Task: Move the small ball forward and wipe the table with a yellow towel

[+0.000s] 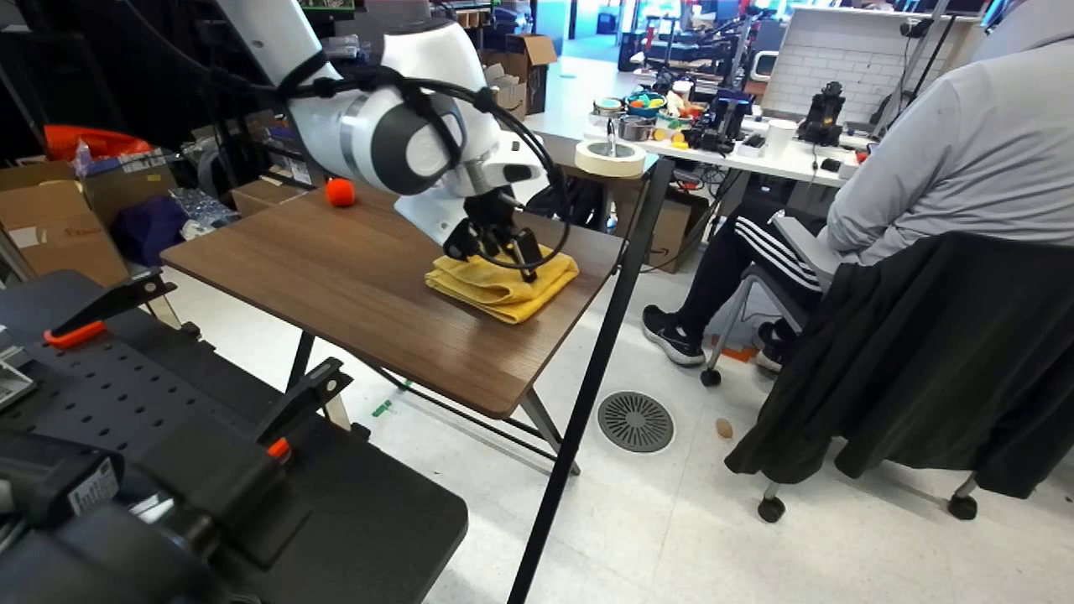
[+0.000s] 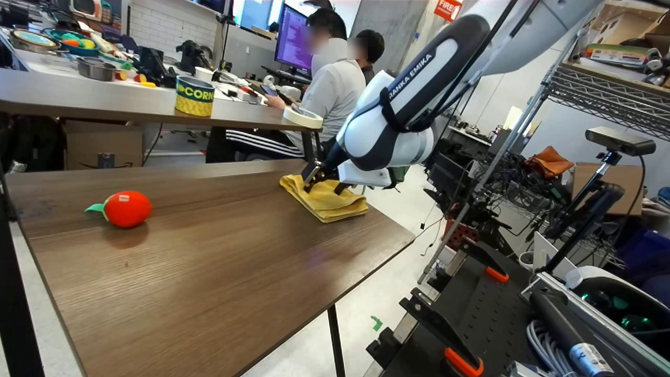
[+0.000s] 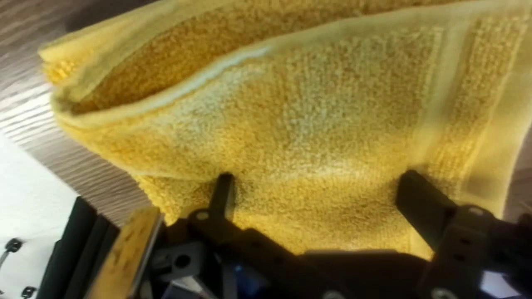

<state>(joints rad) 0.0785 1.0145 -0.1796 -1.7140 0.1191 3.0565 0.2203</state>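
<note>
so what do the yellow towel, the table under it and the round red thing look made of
Yellow towel: probably cotton terry, matte, by its nubby loops in the wrist view.
Table: wood or laminate top, faintly glossy, showing grain and reflections.
Round red thing: plastic or stuffed fabric, can't tell; looks smooth, no texture visible.

In the wrist view the gripper [image 3: 317,176] is holding its dark fingers [image 3: 422,203] wide apart against the yellow towel [image 3: 332,112], which is lying folded on the table [image 3: 104,182], one fold gaping at upper left. Pale floor [image 3: 29,199] is showing beyond the table's edge.
</note>
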